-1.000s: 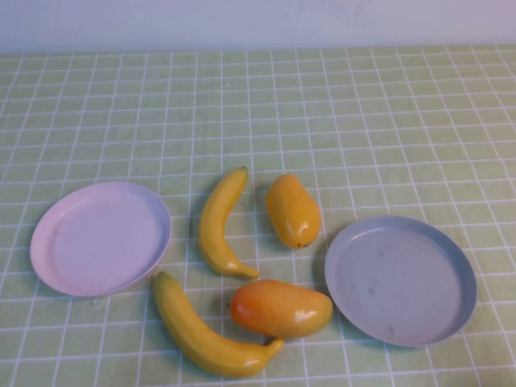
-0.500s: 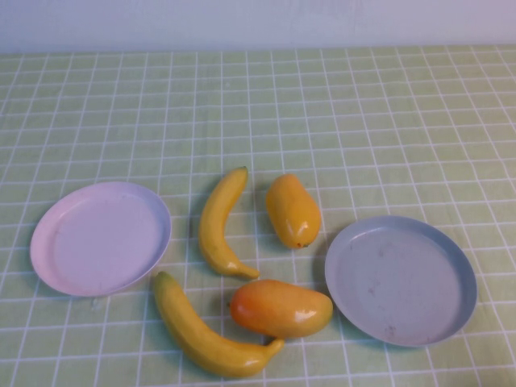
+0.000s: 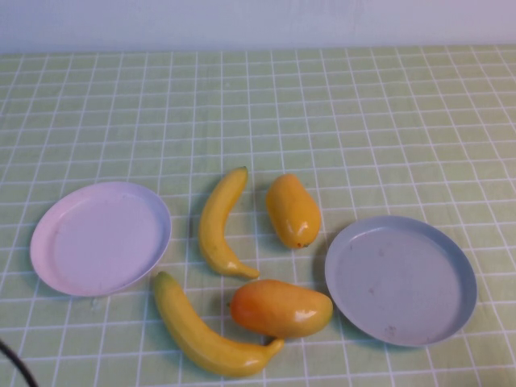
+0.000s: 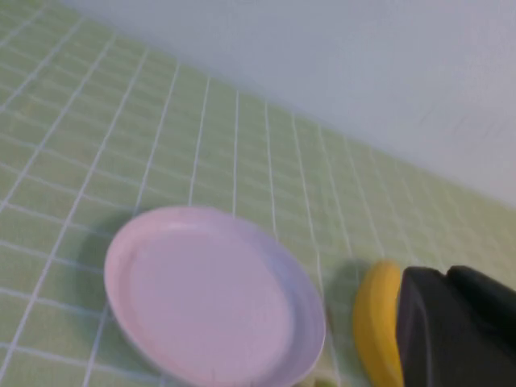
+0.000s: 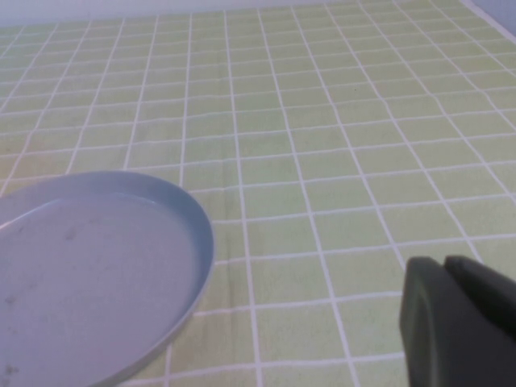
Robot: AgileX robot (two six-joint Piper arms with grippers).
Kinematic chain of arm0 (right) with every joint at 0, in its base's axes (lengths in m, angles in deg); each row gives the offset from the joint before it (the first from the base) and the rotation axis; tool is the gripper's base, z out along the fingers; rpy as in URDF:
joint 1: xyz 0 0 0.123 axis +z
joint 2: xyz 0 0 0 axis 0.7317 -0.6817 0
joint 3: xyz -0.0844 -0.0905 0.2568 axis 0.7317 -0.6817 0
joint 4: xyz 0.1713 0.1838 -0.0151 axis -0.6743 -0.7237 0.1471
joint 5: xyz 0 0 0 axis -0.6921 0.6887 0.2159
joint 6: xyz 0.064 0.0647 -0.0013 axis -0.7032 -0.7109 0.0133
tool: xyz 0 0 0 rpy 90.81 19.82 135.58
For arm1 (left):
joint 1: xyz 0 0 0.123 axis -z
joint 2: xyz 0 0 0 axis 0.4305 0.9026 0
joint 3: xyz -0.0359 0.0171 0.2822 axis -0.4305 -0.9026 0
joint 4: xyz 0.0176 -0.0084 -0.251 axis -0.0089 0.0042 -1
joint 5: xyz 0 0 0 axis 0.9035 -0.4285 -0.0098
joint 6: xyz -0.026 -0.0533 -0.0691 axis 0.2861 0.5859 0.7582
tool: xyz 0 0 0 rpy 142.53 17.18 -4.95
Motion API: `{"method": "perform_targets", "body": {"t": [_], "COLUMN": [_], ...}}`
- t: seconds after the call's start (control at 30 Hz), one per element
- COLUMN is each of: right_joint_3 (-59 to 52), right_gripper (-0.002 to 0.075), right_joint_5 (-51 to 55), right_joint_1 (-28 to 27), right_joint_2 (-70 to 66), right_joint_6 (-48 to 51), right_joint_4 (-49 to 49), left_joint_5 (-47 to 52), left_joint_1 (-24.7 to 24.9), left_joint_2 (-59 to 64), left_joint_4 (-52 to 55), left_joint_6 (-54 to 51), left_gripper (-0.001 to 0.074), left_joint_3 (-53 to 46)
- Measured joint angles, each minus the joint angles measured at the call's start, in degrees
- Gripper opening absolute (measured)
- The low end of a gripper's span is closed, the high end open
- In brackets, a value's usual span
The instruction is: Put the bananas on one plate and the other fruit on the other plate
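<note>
On the green checked tablecloth (image 3: 363,121), all fruit lies between two round shallow plates, none on either. Pink plate (image 3: 101,238) sits on robot's left, smooth matte, bare; grey-blue plate (image 3: 401,280) on the right, a bit larger, faint scuffs on its floor, also bare. Smaller banana (image 3: 219,222): curved, glossy yellow, greenish tip pointing to the far side, lying near pink plate's rim but apart from it. Bigger banana (image 3: 205,330): at near edge, greenish end close to pink plate, other end just under the orange-red mango (image 3: 280,308), apparently touching. That mango is plump, oval, shiny, close to grey-blue plate rim. Second mango (image 3: 293,210): yellower, lies farther back, apart from the rest.

Left gripper (image 4: 451,330): dark body seen in left wrist view, near a banana (image 4: 377,330) and beside the pink plate (image 4: 211,294); fingers shut. Right gripper (image 5: 455,322): dark body beside grey-blue plate (image 5: 97,274), over cloth; fingers shut too. Thin dark cable (image 3: 14,364) at near-left corner in high view.
</note>
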Motion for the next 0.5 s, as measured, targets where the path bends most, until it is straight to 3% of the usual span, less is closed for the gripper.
{"method": "perform_targets", "body": {"t": [0.1, 0.3, 0.5], "right_joint_3": [0.0, 0.0, 0.0], "right_gripper": [-0.0015, -0.0015, -0.0015], "right_joint_5": [0.0, 0.0, 0.0], "right_joint_1": [0.0, 0.0, 0.0], "right_joint_2": [0.0, 0.0, 0.0], "right_joint_6": [0.0, 0.0, 0.0], "right_joint_4": [0.0, 0.0, 0.0], "left_joint_5": [10.0, 27.98, 35.39], "left_joint_1": [0.0, 0.0, 2.29], "left_joint_2": [8.51, 25.16, 41.3], "left_joint_4": [0.09, -4.99, -9.34], "left_joint_6": [-7.25, -33.88, -51.83], "left_gripper": [-0.0005, -0.0005, -0.0005], "left_joint_3": [7.71, 20.78, 30.29]}}
